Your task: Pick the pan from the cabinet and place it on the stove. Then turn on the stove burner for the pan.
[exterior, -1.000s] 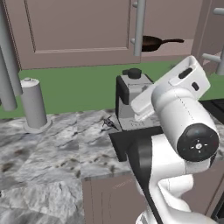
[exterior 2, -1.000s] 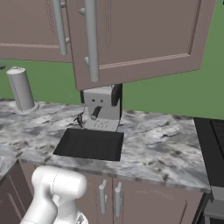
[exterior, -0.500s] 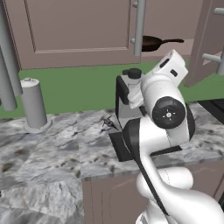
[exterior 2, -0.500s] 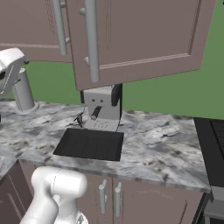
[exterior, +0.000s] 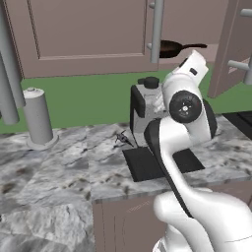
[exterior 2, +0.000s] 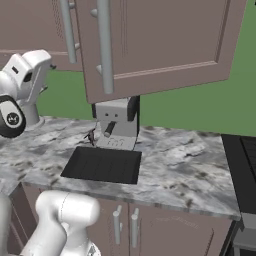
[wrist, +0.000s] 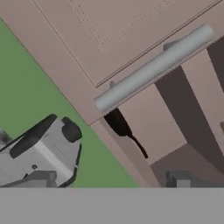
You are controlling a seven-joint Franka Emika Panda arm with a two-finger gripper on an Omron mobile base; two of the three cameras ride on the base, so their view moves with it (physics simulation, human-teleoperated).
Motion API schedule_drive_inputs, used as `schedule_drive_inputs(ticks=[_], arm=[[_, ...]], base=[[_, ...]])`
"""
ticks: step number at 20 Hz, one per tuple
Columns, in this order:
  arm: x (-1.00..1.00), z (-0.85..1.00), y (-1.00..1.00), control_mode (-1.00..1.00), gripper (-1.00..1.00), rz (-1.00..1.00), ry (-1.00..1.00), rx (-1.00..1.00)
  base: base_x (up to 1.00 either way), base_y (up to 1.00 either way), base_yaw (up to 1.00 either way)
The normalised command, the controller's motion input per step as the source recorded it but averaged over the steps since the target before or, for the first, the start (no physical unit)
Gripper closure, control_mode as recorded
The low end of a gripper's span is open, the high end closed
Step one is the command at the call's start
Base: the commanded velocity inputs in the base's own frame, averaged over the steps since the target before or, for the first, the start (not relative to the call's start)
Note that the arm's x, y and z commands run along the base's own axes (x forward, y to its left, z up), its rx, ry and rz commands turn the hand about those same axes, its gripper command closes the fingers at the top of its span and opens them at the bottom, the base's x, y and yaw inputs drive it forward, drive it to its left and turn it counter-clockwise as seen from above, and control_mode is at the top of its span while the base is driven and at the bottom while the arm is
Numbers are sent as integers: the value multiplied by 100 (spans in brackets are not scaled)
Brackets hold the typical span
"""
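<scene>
The pan (exterior: 171, 47) lies inside the open cabinet (exterior: 88, 34), on its bottom shelf, at about 1 o'clock in the left base view. Its thin handle points to the right, toward the open door (exterior: 236, 44). In the hand view the pan (wrist: 117, 122) shows dark in the gap under the door's bar handle (wrist: 153, 68), near the centre, with its handle running toward 4 o'clock.

The arm (exterior: 184, 106) is raised in front of the coffee machine (exterior: 147, 110), which stands on the marble counter (exterior: 59, 167) below the pan. The hand points up toward the cabinet, well apart from the pan. The fingers are visible at the bottom of the hand view; the jaws stand wide apart and hold nothing.

A grey canister (exterior: 38, 118) stands at 9 o'clock on the counter. The stove (exterior 2: 242, 165) is at the right edge in the right base view, at 3 o'clock.
</scene>
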Motion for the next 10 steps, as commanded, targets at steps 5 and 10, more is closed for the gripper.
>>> schedule_drive_inputs(ticks=[5,10], arm=[[30,0,-37,-100,-100,-11,16,-6],[11,-1,-29,-100,-100,-11,5,-7]], base=[[0,0,0],[0,0,0]])
